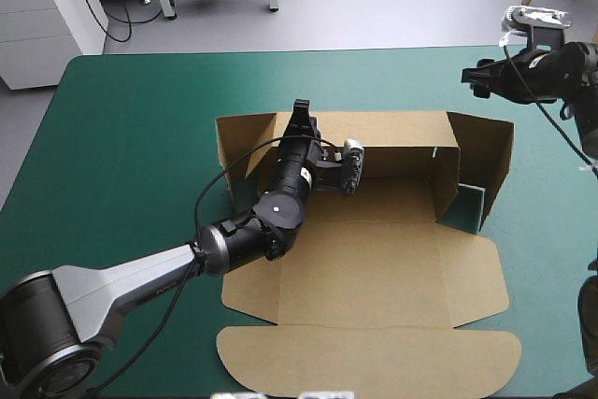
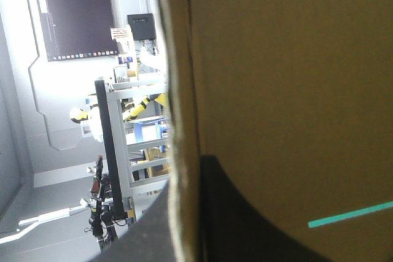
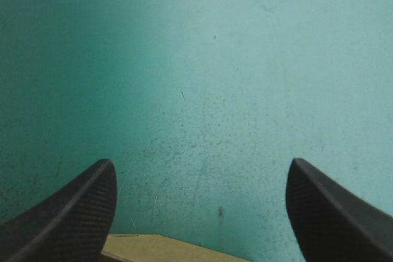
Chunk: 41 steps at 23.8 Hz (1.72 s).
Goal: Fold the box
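- One box (image 1: 374, 259) is seen, a single cut sheet of brown board, sat roughly mid-table on the teal-green cover (image 1: 121, 137) and a bit toward the right side.
- Two walls can be counted standing up: the long far wall (image 1: 392, 133) and the right-hand wall (image 1: 486, 170). A small patch of cover is left showing in the corner where they meet.
- The left end is harder to call. A panel (image 1: 245, 151) is seen there, but raised or flat can't really be told.
- The rest is laid flat toward the near edge: the base, then the lid panel with one side flap at each end (so two), then one long rounded flap (image 1: 369, 357) nearest the robot.
- Two grippers are in view, one per arm.
- The left gripper (image 1: 301, 117) is reached across the box to the far wall near its left end. In the left wrist view the board's edge (image 2: 181, 151) is pinched between its two black fingers (image 2: 245, 225), one on each side, so it's clamped on the box.
- The right gripper (image 1: 481, 77) is held up by the table's far right corner, close to the box. Its two fingers (image 3: 67, 213) are spread wide with nothing between them, bare cover ahead and only a sliver of board (image 3: 166, 246) under them.
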Tool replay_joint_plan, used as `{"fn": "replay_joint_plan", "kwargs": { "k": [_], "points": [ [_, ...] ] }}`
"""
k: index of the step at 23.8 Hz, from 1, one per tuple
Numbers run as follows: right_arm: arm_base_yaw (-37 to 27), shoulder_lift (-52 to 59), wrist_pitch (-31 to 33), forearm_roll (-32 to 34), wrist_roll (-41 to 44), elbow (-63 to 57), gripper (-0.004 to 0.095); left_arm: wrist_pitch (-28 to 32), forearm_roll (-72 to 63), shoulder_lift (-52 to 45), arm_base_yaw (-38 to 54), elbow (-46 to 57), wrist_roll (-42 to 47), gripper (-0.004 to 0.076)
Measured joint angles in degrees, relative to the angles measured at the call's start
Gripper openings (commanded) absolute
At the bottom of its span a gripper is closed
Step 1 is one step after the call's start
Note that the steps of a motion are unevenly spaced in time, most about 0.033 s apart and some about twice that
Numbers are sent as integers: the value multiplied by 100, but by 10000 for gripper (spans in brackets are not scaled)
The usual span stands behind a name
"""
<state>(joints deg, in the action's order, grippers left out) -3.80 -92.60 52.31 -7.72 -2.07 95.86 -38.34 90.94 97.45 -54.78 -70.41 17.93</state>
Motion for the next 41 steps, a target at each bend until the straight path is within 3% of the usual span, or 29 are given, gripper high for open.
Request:
{"fn": "replay_joint_plan", "kwargs": {
  "k": [9, 18, 27, 34, 41],
  "points": [
    [0, -590, 601, 107, -223, 40, 675, -12, -5, 0, 0, 0, 0, -10],
    [0, -571, 1008, 124, -262, -274, 578, -144, -83, 0, -18, 0, 0, -10],
    [0, -505, 1705, 10, -998, -544, 462, -243, -170, 0, -36, 0, 6, -10],
    [0, 344, 1737, -401, -1061, -1072, 394, -254, -172, 0, -36, 0, 45, -10],
    [0, 1294, 1440, -1013, -1956, -2362, 386, -271, -183, 0, -36, 0, 50, -10]
  ]
}}
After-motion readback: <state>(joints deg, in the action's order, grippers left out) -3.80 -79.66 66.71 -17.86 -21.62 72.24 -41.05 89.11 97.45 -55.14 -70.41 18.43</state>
